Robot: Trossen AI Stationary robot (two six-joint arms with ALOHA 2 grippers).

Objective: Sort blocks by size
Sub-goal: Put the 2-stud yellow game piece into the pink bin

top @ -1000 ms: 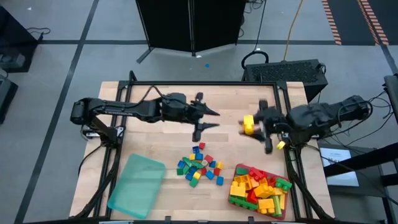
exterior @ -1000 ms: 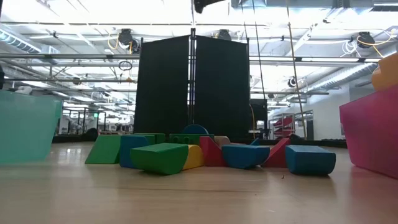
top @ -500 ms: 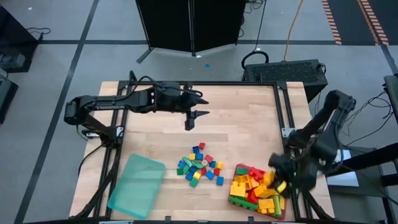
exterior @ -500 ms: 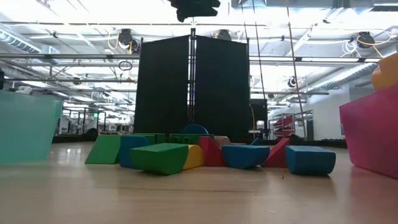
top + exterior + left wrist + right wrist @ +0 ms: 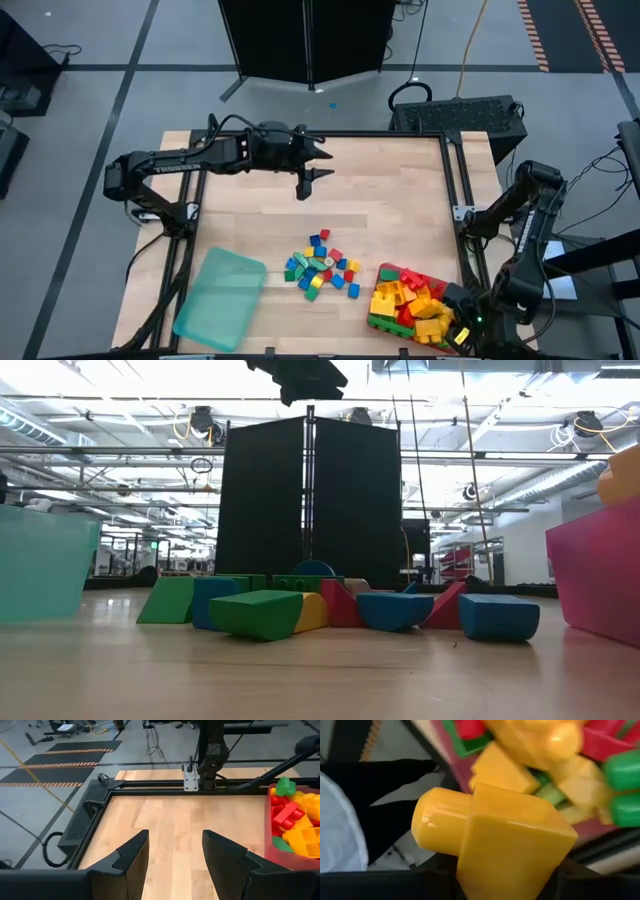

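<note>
About twenty small plastic blocks (image 5: 322, 266) lie loose mid-bench, right of the translucent teal tray (image 5: 220, 298). Beyond that pile, the left gripper (image 5: 312, 172) hovers, jaws parted and empty. Right of the pile, over the red tray (image 5: 385, 272) of larger bricks, the right gripper (image 5: 462, 331) clamps a yellow studded brick (image 5: 495, 840). These likely handle light, rigid and slick; gripping flat sides seems best.

Blocks (image 5: 330, 608) between two trays (image 5: 600, 565)

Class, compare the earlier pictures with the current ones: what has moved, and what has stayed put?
The right tool, shut on a yellow block, swung from mid-table to the red tray at the table's near right corner. The left tool drew back slightly, open and empty. The loose blocks and teal tray stayed put.
</note>
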